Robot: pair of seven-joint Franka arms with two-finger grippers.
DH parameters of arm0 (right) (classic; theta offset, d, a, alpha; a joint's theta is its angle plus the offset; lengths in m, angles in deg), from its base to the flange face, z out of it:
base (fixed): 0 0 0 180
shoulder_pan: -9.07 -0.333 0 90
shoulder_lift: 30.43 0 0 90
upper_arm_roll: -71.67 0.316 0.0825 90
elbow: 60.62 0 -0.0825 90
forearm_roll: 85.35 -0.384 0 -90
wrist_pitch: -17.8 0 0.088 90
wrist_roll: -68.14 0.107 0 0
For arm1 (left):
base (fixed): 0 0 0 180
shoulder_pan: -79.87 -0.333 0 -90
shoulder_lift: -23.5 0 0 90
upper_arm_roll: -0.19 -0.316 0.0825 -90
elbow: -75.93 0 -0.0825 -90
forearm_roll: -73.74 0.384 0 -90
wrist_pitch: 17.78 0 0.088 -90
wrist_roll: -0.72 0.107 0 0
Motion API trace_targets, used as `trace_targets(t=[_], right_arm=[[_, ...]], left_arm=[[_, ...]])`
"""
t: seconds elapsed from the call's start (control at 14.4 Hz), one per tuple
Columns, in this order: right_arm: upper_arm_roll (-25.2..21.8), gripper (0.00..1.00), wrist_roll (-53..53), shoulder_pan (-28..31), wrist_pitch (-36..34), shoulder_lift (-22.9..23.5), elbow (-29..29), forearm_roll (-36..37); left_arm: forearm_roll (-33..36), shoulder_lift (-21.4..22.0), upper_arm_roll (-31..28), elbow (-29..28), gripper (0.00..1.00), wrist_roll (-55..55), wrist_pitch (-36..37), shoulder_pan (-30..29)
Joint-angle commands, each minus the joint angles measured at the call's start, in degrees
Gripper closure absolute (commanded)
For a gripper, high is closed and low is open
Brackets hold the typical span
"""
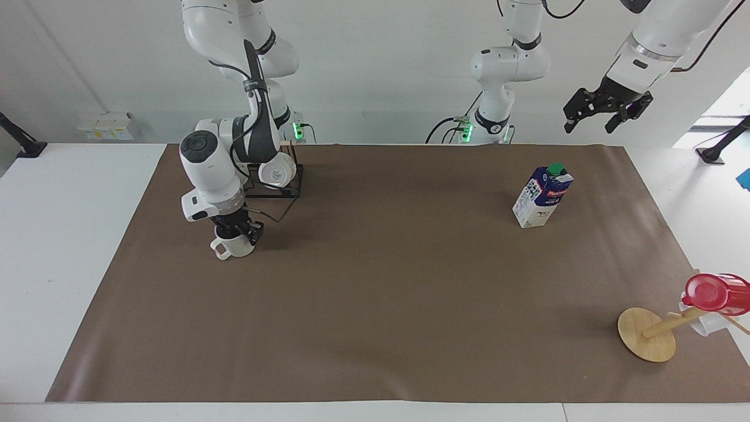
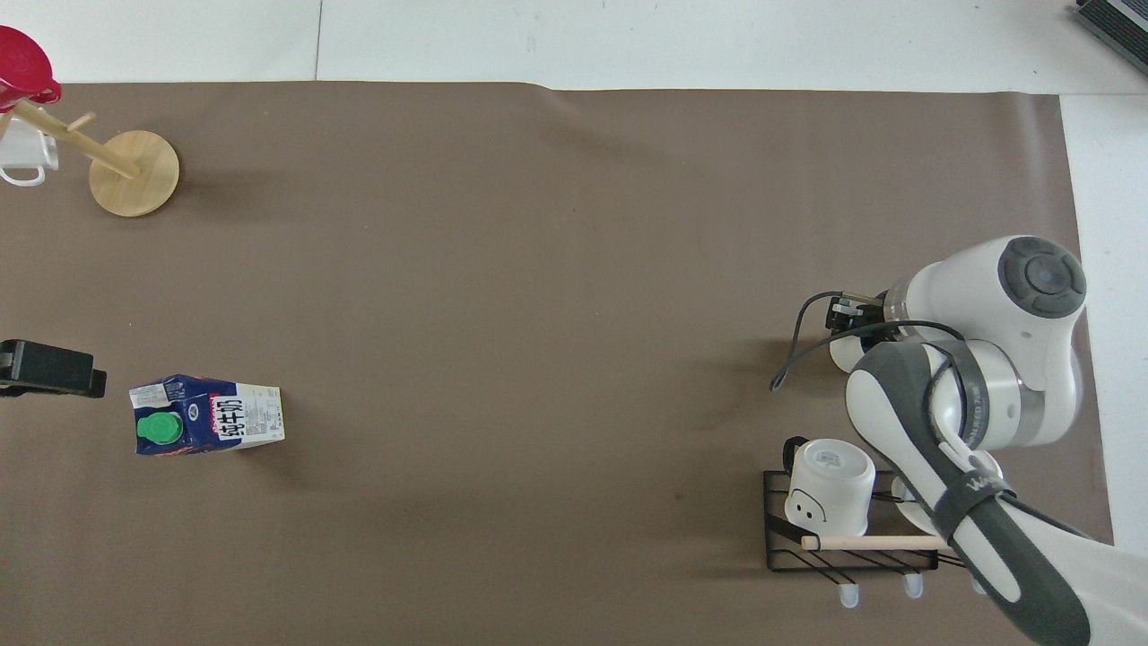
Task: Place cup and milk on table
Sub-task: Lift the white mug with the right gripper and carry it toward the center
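Observation:
The cream-white cup [image 1: 233, 247] stands on the brown sheet of the table [image 1: 375, 305] toward the right arm's end, its handle pointing toward that same end. My right gripper [image 1: 235, 228] reaches down from above with its fingers at the cup's rim, closing on it. In the overhead view the cup [image 2: 841, 352] is mostly hidden under the right arm. The milk [image 1: 542, 196] stands upright on the sheet toward the left arm's end and also shows in the overhead view [image 2: 208, 416]. My left gripper [image 1: 606, 114] waits open, high in the air beside the milk.
A black wire rack [image 1: 290, 184] with white mugs [image 2: 830, 489] stands nearer to the robots than the cup. An upright wooden mug stand [image 1: 647, 334] with a red cup [image 1: 712, 292] stands at the sheet's corner at the left arm's end.

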Motion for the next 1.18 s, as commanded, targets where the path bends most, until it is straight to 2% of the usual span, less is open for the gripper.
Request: trace_targets(t=[0.0, 0.35, 0.56, 0.76, 1.11], right_arm=[[0.2, 1.00, 0.9, 0.3, 0.3, 0.8, 1.4, 0.1], [0.2, 1.00, 3.6, -0.2, -0.2, 1.8, 5.1, -0.4], [0.5, 1.00, 7.4, -0.5, -3.3, 1.8, 9.3, -0.4], [0.6, 1.00, 12.1, -2.9, -7.6, 2.0, 13.3, -0.7], [0.6, 1.00, 20.8, -8.4, -7.7, 2.5, 14.7, -0.9]], left_arm=[[0.9, -0.4, -0.6, 1.2, 0.00, 0.5, 0.6, 0.8], [0.9, -0.4, -0.6, 1.2, 0.00, 0.5, 0.6, 0.8], [0.9, -0.4, -0.6, 1.2, 0.00, 0.5, 0.6, 0.8], [0.9, -0.4, -0.6, 1.2, 0.00, 0.5, 0.6, 0.8], [0.9, -0.4, -0.6, 1.2, 0.00, 0.5, 0.6, 0.8]])
